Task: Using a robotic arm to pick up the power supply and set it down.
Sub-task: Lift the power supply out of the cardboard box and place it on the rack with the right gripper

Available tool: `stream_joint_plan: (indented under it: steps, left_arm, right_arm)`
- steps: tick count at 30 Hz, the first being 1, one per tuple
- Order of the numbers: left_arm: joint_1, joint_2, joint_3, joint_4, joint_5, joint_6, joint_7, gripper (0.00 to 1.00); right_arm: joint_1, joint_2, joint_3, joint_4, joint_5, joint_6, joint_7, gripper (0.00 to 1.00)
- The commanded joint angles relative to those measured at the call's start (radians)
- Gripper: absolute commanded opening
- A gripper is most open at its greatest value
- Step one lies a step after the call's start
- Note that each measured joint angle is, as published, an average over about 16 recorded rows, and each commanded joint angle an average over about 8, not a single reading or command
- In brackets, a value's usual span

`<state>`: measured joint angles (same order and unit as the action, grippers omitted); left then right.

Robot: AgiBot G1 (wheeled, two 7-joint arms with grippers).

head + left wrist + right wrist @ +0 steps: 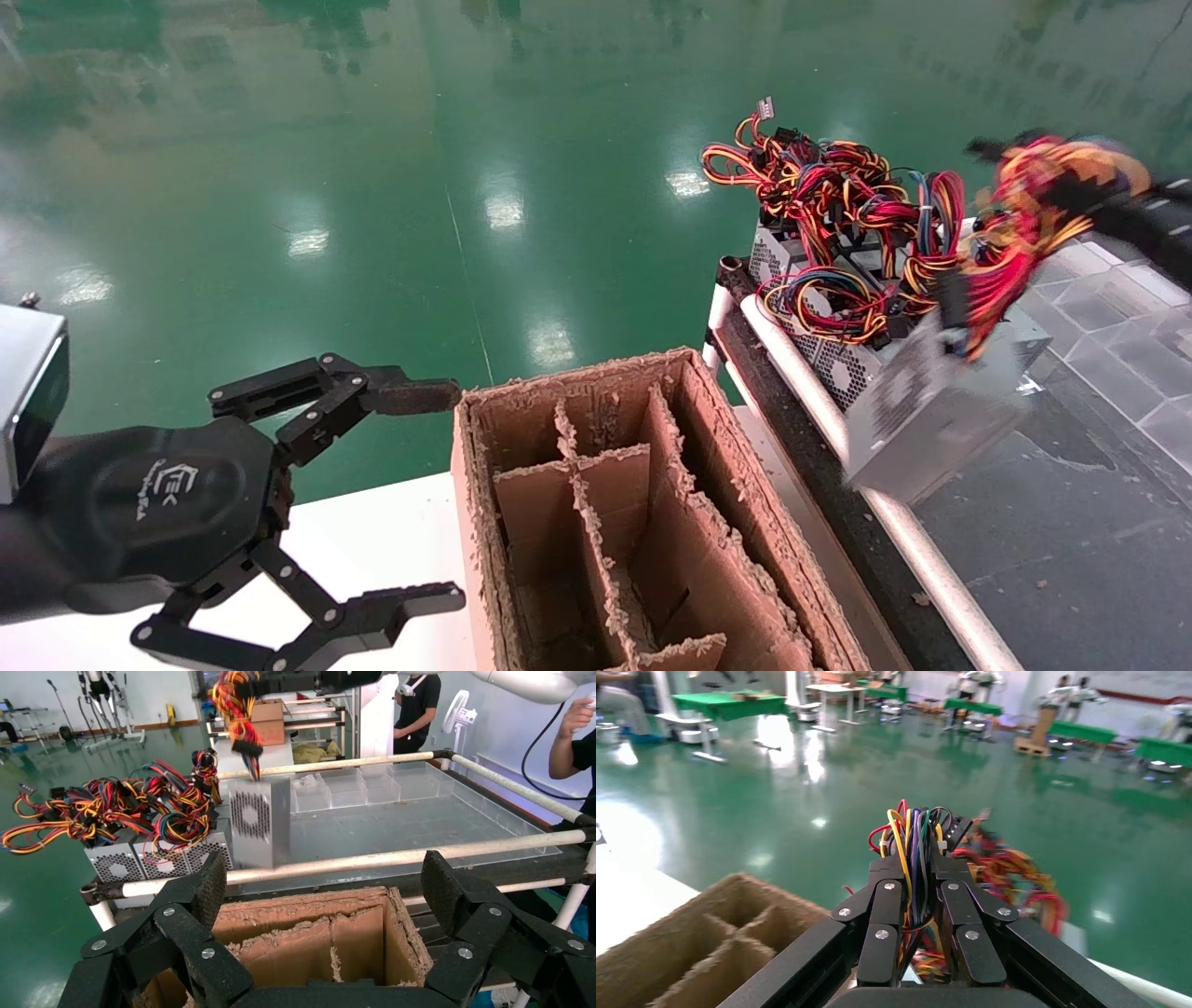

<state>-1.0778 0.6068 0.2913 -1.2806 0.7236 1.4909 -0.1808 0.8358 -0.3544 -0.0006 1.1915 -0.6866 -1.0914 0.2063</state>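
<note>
Here, power supply (931,410) hangs tilted in air by its wire bundle (916,860) over railed worktop (1043,550), beside cardboard box (643,522). Right claw (918,881), we see, pinches bundle tight. Left claw (424,494) parked left of box, spread wide.

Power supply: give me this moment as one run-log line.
right gripper: shut on wires | power supply: hanging above rail, near cardboard box | left gripper: open, idle

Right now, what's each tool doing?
Left tool: open, empty, beside the cardboard box.
Right tool: shut on the power supply's wire bundle, unit hanging.
</note>
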Motion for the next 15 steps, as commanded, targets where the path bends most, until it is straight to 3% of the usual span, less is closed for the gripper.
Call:
stream_joint_plan:
  steps: [1,15]
  left_arm:
    - [0.000,0.000,0.000,0.000,0.000,0.000,0.000,1.00]
    - [0.000,0.000,0.001,0.000,-0.001,0.000,0.000,1.00]
  right_arm:
    - [-0.033,0.022,0.031,-0.020,0.022,-0.002,-0.013,0.00]
    - [-0.193,0.063,0.109,-0.139,0.033,-0.064,-0.117,0.00]
